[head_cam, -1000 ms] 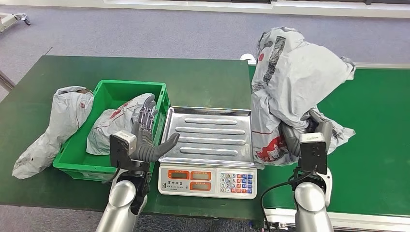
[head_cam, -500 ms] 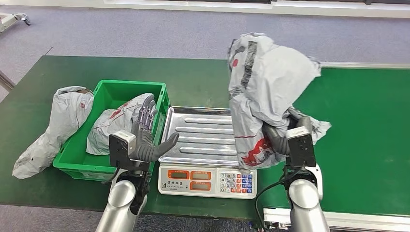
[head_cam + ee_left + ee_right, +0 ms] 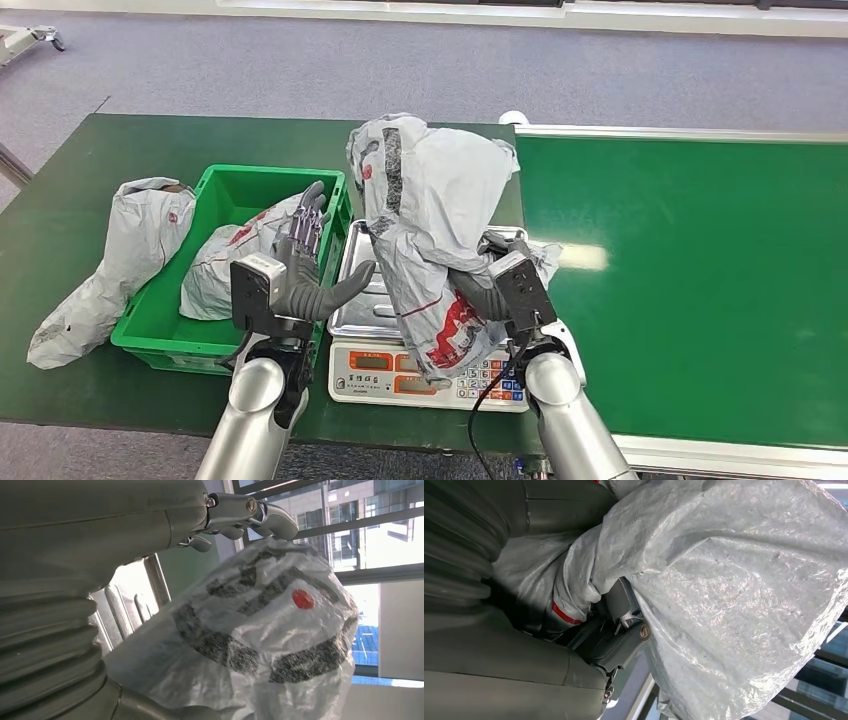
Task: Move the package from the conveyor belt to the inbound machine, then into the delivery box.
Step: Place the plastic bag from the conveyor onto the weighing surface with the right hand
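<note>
R robot hand point(image 3: 480, 292) grips the package point(image 3: 430, 215) low down, fingers buried in bunched film near the red print; the bag stands tall above the grip, held over the scale's steel tray point(image 3: 362, 290), w/ its lower flap drooping toward the keypad at the near edge. The belt point(image 3: 690, 270) lies to the right. L robot hand point(image 3: 305, 275) is spread, holding nothing, palm toward the package, between the green box point(image 3: 160, 325) and the tray.

Handling, as a judgement: a soft grey poly mailer, crinkly and prob. slick, light enough to stand up from one low grip. It has no stiff edge, so it'll flop and shift. Contents can't be told. Best hold is a gathered fold of film, as in the R wrist view point(image 3: 589, 587), not the smooth face. L could steady the far side.

Box already holds one mailer point(image 3: 240, 255); another lies on the bench point(image 3: 70, 160) left of it.
</note>
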{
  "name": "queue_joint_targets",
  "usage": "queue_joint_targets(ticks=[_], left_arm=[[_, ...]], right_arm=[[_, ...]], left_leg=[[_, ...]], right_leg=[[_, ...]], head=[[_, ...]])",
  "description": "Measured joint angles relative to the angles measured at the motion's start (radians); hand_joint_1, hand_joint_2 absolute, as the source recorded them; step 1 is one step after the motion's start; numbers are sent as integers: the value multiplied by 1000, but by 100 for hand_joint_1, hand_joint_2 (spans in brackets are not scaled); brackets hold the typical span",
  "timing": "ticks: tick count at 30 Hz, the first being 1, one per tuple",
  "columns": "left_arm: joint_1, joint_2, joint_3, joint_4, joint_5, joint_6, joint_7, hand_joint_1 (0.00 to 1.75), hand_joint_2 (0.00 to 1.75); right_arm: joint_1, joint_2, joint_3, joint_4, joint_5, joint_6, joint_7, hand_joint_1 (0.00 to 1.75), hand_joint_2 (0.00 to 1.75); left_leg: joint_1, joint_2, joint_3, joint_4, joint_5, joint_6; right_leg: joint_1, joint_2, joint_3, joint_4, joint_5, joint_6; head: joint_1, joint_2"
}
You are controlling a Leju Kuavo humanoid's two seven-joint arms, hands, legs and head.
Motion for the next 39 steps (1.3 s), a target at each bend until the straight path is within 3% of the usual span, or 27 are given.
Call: queue_joint_targets(ticks=[1,4,5,18,30,37,39], left_arm=[[-3,-2,0,3,0,-1,0,0,175],[-12,-6,0,14,-1,-5,5,0,175],[-14,-8,0,16,-2,-7,7,0,175],[-14,-13,0,20,-28,2,26,0,175],[-14,-14,0,18,-54,25,26,0,175],[-23,-14,-1,15,-190,88,2,0,175],[-26,-14,-2,15,-208,90,-2,0,175]], right_arm=[[0,3,5,6,-3,0,0,151,175],[2,10,17,21,-8,0,6,21,175],[4,11,20,23,-7,-2,10,0,175],[59,5,27,-28,67,-52,73,0,175],[76,-2,23,-66,62,-50,74,0,175],[135,-5,-79,-155,-278,96,-14,0,175],[142,-6,-101,-162,-318,116,-19,0,175]], left_leg=[[0,0,0,0,0,0],[0,0,0,0,0,0],[0,0,0,0,0,0],[0,0,0,0,0,0],[0,0,0,0,0,0],[-1,0,0,0,0,0],[-1,0,0,0,0,0]], right_leg=[[0,0,0,0,0,0],[0,0,0,0,0,0],[0,0,0,0,0,0],[0,0,-1,0,0,0],[0,0,-1,0,0,0],[0,0,-1,0,0,0],[0,0,-1,0,0,0]], head=[[0,0],[0,0],[0,0],[0,0],[0,0],[0,0],[0,0]])
